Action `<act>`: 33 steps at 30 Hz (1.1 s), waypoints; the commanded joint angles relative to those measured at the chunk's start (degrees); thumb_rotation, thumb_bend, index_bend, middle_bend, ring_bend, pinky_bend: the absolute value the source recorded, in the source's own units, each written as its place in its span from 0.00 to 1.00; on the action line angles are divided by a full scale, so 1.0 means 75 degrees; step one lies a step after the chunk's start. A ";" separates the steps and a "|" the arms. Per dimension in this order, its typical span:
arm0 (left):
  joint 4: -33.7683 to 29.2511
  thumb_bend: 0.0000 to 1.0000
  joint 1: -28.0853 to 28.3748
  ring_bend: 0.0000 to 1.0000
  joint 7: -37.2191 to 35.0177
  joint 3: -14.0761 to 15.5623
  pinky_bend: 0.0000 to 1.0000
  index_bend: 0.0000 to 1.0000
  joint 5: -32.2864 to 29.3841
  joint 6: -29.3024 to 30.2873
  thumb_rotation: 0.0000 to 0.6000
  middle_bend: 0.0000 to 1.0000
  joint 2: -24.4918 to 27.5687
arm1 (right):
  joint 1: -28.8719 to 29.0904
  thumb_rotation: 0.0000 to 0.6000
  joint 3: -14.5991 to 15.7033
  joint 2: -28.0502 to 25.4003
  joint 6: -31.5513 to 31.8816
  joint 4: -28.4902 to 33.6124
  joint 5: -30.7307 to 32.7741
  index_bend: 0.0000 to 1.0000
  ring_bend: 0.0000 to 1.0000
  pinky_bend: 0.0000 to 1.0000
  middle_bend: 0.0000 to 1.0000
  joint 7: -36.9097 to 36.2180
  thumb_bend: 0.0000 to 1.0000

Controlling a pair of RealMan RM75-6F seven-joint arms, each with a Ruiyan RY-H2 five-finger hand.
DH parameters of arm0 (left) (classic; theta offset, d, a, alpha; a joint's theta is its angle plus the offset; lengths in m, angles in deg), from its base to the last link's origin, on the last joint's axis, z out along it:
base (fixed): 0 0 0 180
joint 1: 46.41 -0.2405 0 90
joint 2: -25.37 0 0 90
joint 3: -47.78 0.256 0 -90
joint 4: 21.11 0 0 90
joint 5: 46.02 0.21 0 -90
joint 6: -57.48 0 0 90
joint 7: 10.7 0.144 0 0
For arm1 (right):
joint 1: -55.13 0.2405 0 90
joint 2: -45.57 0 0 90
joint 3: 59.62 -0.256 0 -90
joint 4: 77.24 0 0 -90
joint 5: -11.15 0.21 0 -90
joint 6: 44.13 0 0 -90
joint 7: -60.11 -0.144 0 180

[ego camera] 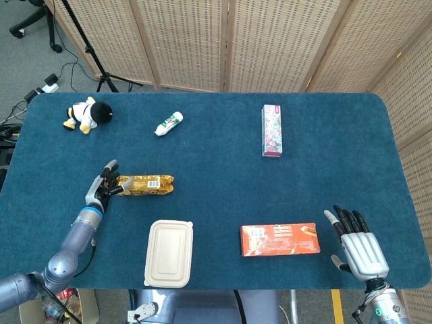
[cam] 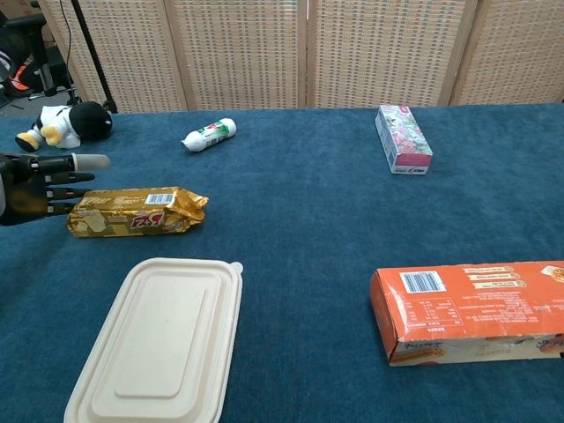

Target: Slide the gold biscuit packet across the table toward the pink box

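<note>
The gold biscuit packet (ego camera: 145, 184) (cam: 137, 212) lies flat on the blue table, left of centre. My left hand (ego camera: 103, 188) (cam: 40, 187) touches its left end with straight, spread fingers and grips nothing. The pink box (ego camera: 272, 129) (cam: 402, 137) lies at the far right-centre, well away from the packet. My right hand (ego camera: 358, 244) hovers over the table's front right corner, fingers spread, holding nothing; the chest view does not show it.
A beige lidded food tray (ego camera: 169, 252) (cam: 159, 342) sits just in front of the packet. An orange carton (ego camera: 279, 239) (cam: 471, 308) lies front right. A small white bottle (ego camera: 169, 123) (cam: 209, 134) and a penguin plush (ego camera: 86, 115) (cam: 63, 124) lie at the back left.
</note>
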 commanded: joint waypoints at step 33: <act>-0.1036 0.30 0.0285 0.00 0.0698 -0.0116 0.00 0.00 -0.0417 0.0468 1.00 0.00 -0.0460 | 0.0064 1.00 0.0065 -0.0049 0.0060 0.0062 -0.0075 0.01 0.00 0.00 0.00 -0.0137 0.26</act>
